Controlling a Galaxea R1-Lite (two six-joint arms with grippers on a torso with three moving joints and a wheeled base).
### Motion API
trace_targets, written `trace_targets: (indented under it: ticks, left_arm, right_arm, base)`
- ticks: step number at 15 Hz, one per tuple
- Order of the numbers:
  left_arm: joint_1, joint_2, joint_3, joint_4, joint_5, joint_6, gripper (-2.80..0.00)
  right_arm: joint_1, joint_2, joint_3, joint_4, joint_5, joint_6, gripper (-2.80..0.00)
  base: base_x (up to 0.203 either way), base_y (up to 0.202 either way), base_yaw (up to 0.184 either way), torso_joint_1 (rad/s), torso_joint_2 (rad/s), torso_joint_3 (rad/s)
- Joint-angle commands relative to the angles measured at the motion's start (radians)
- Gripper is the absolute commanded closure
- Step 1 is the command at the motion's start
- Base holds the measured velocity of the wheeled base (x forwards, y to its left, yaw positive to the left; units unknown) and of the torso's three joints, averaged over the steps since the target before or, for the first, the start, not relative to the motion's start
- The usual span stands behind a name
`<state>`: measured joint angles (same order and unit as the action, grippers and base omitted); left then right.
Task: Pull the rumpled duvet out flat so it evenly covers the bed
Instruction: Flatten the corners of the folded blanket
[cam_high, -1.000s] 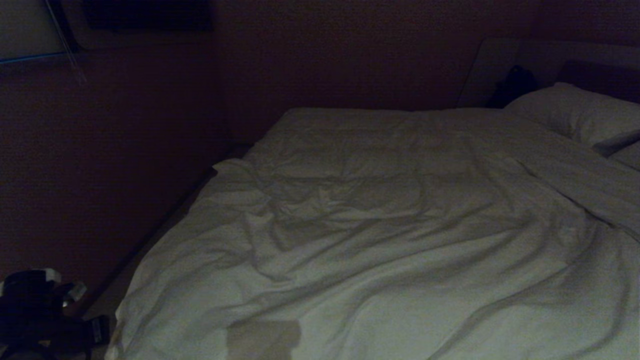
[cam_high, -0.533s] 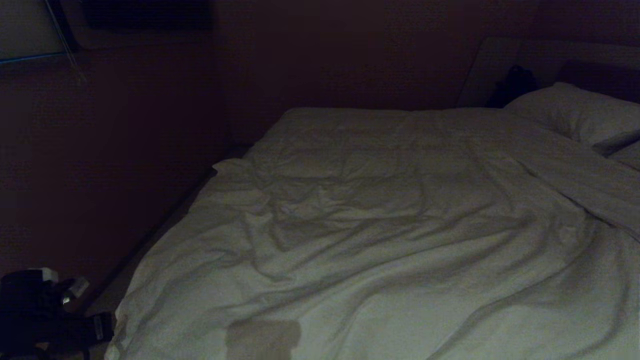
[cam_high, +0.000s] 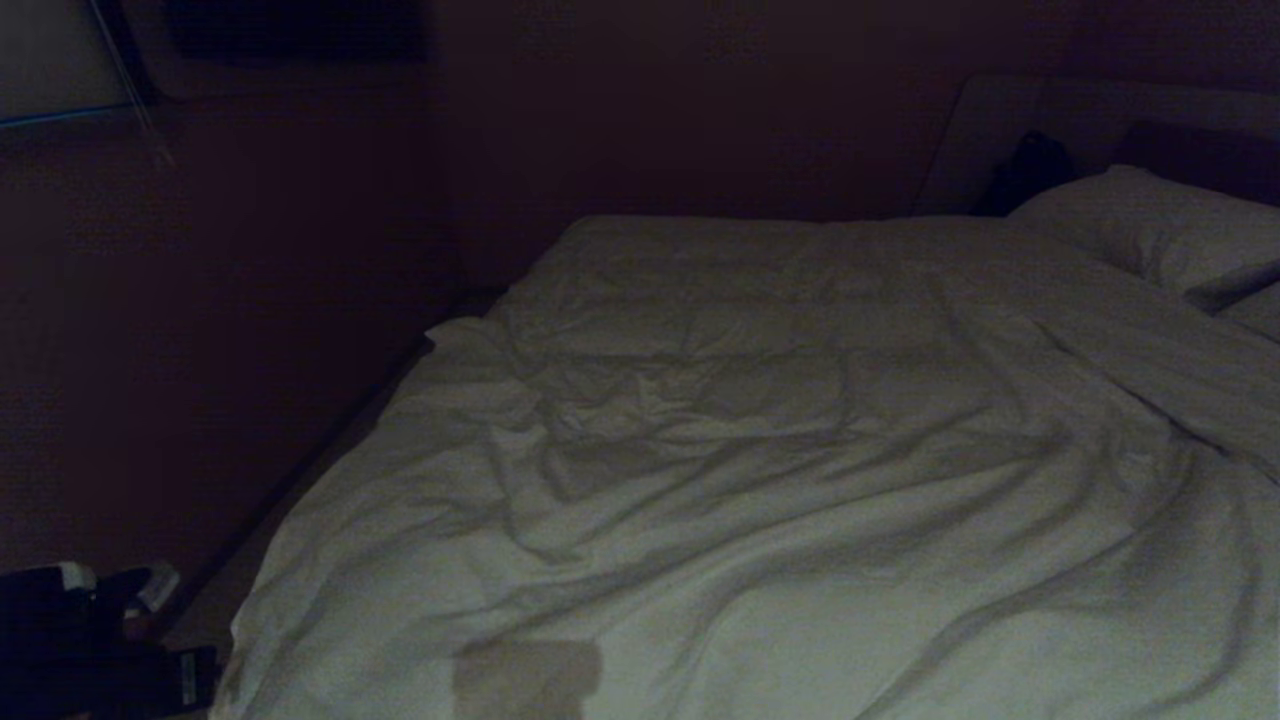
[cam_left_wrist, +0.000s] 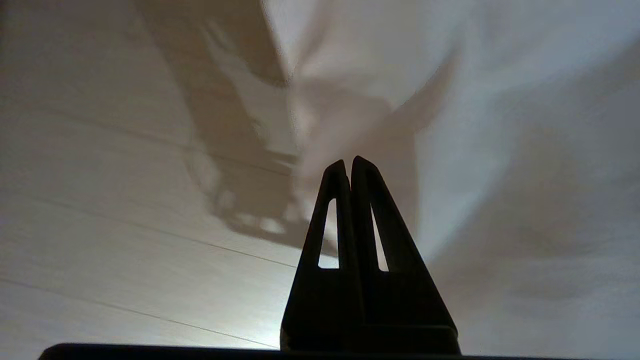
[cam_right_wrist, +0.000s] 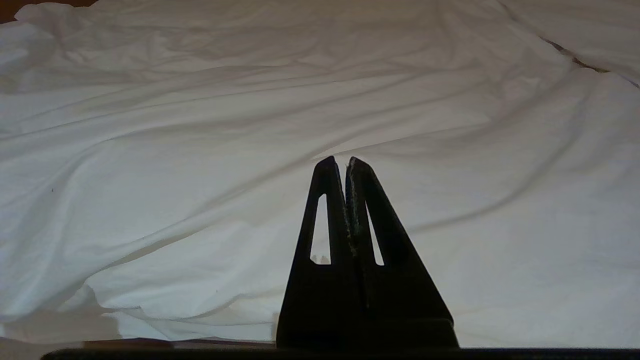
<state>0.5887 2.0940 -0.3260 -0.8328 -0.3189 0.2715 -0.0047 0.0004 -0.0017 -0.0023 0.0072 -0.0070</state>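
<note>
A: Starting at our fingers: the left gripper (cam_left_wrist: 348, 162) has its two black fingers pressed together on nothing, tips pointing at the hanging edge of the duvet (cam_left_wrist: 500, 150) just beside the pale plank floor

B: And in the head view we see that arm only as a dark shape low beside the near left corner of the duvet (cam_high: 750, 480), apart from the cloth

A: The right gripper (cam_right_wrist: 339, 161) is likewise closed and empty, poised just above the near part of the duvet, not touching it as far as we can tell

B: So neither hand holds any fabric. How far along are we?

A: By our reckoning, well along. The duvet spreads across nearly the whole bed (cam_high: 330, 450), from the near edge up to just short of the pillow (cam_high: 1150, 225), and drapes over the near left corner

B: It is not flat, though. Long folds run slantwise across the middle, and there is a crumpled patch towards the far left side of the duvet, where a small flap juts out

A: We agree. Coverage looks roughly even; smoothness is what is left. We judge that the remaining work is tugging those creases out from the left edge

B: The right edge of the duvet lies outside what we can see, so we cannot say how it hangs there
</note>
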Motion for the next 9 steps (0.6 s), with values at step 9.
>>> trace_targets:
  ticks: [9]
  left_arm:
    - [0.04,0.388,0.324,-0.726,-0.013,0.166,0.0]
  right_arm:
    - [0.0,0.001,0.0,-0.001,0.0,-0.001,0.0]
  base:
    - [0.0,0.0,0.0,0.0,0.0,0.0]
